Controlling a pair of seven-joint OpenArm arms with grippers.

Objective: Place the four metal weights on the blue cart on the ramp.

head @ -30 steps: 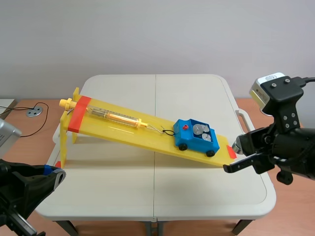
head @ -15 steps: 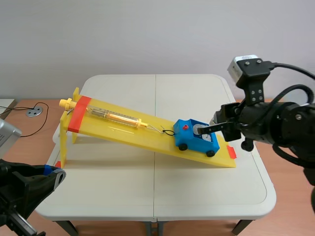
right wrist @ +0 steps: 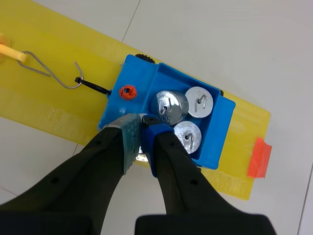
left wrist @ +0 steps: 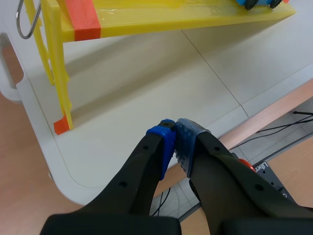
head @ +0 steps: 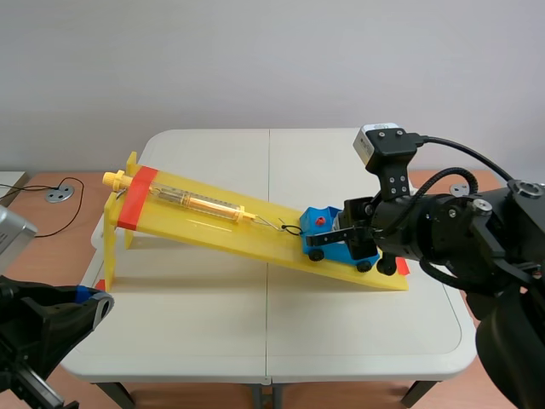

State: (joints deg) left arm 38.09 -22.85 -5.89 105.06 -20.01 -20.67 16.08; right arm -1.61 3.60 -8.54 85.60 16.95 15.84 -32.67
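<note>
The blue cart (head: 338, 245) (right wrist: 146, 83) stands low on the yellow ramp (head: 213, 226) (right wrist: 49, 107). Three metal weights lie in its tray: one (right wrist: 172, 106) nearest the red knob, one (right wrist: 199, 101) beside it, one (right wrist: 188, 137) by my finger. My right gripper (head: 328, 241) (right wrist: 143, 125) hovers over the cart's near side, its pads pressed on a fourth weight (right wrist: 142, 156); only a silvery sliver shows between the fingers. My left gripper (left wrist: 175, 128) (head: 98, 302) is shut on nothing, low off the table's near left corner.
A spring scale (head: 200, 203) lies along the ramp, its wire hook (right wrist: 49, 73) tied to the cart's front. The ramp's raised end rests on yellow legs (left wrist: 58, 73) at the left. Orange tape (right wrist: 258, 159) marks the ramp's low end.
My right arm has swung in from the table's right edge and now sits over the cart. The left arm has kept still.
</note>
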